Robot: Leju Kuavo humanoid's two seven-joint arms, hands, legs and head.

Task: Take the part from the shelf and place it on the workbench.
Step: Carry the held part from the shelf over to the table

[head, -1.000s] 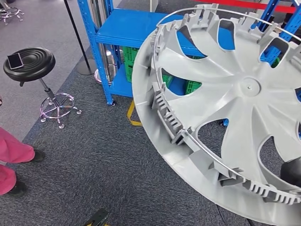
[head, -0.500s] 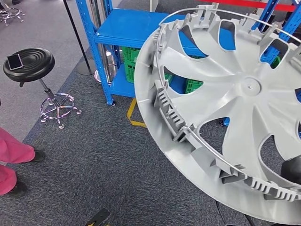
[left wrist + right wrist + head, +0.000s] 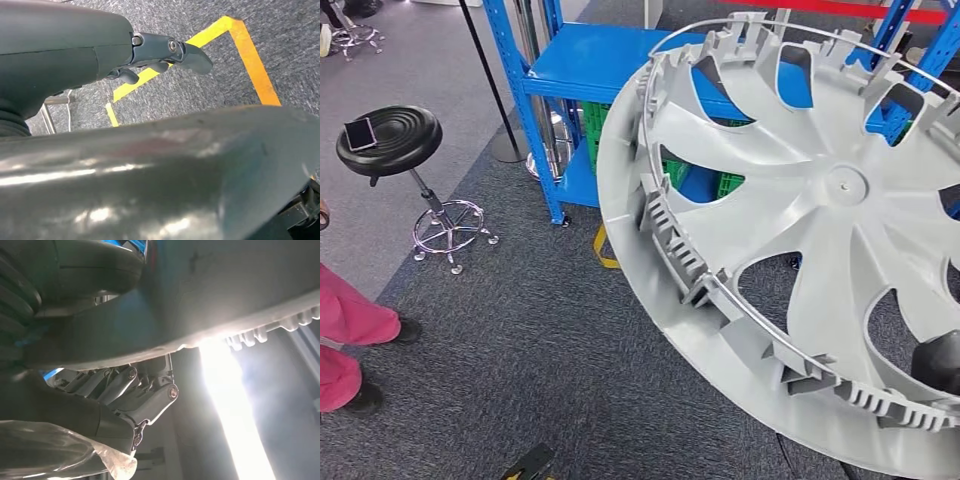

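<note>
The part is a large grey wheel cover (image 3: 810, 230) with curved spokes and a wire ring. It hangs tilted in front of me over the carpet and takes up the right of the head view. My right hand (image 3: 939, 365) holds its near rim at the lower right. In the right wrist view the rim (image 3: 211, 305) runs between the thumb and the fingers (image 3: 151, 400). The cover's shiny rim (image 3: 158, 175) lies close beside my left hand (image 3: 113, 55), whose fingers (image 3: 188, 55) stretch out straight with carpet showing between them and the rim. Its thumb is hidden.
A blue shelf unit (image 3: 576, 70) with green crates (image 3: 595, 125) stands ahead, behind the cover. A black stool (image 3: 392, 140) with a phone on it stands at the left. A person's pink-clad legs (image 3: 350, 330) are at the left edge. Yellow tape (image 3: 245, 50) marks the carpet.
The whole picture has shifted a little, so the camera moved. The wheel cover sways slightly but stays held in front of me.
</note>
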